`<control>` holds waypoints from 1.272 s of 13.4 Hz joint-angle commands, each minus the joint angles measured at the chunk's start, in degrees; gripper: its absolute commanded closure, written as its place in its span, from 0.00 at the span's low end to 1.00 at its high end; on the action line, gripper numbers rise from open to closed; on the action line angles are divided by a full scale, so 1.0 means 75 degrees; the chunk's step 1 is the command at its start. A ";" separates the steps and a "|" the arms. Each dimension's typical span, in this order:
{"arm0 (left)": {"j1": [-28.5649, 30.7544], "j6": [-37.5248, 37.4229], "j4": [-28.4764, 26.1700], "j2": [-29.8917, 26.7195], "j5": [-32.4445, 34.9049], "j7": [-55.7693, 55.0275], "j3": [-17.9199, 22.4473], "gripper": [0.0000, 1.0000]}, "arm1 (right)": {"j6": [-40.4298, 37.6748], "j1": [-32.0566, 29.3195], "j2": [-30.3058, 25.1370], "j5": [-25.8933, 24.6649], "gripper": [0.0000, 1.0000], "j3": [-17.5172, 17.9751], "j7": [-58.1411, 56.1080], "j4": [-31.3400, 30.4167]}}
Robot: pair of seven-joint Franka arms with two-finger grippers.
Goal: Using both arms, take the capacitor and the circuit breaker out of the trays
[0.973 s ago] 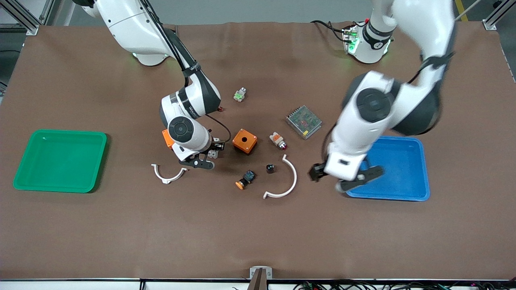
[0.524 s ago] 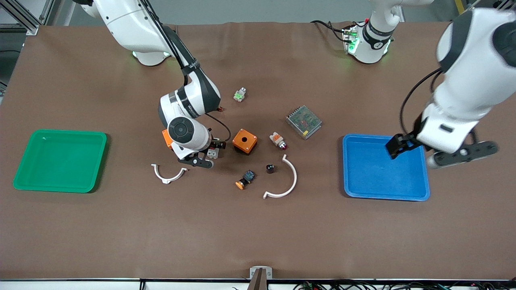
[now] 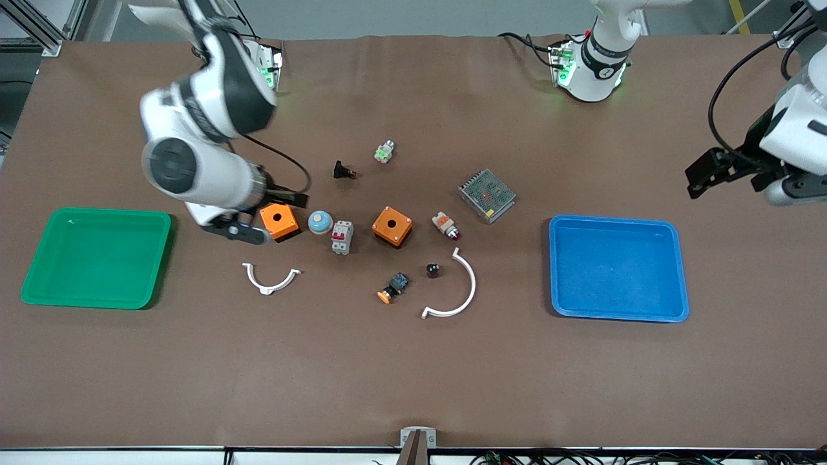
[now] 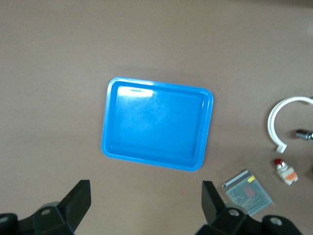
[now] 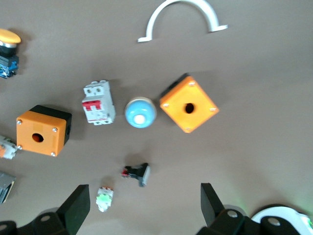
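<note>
Now I see both trays, green (image 3: 97, 257) and blue (image 3: 617, 268), empty. The capacitor (image 3: 433, 270) sits on the table; there too, the circuit breaker (image 3: 342, 237) lies released. Right gripper (image 3: 255, 216), over the table by an orange box (image 3: 279, 221), and left gripper (image 3: 733, 171), past the blue tray, show wide, empty jaws.

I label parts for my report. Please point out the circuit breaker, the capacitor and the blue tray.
circuit breaker (image 3: 342, 236), front view, on its grey face.
capacitor (image 3: 433, 270), front view, on its top.
blue tray (image 3: 617, 223), front view, on its rim.
</note>
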 commanded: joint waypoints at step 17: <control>0.0345 -0.0501 -0.0866 -0.0721 -0.0479 0.0967 0.0505 0.00 | -0.1221 -0.2555 -0.1624 -0.1450 0.00 0.0065 -0.3441 0.1631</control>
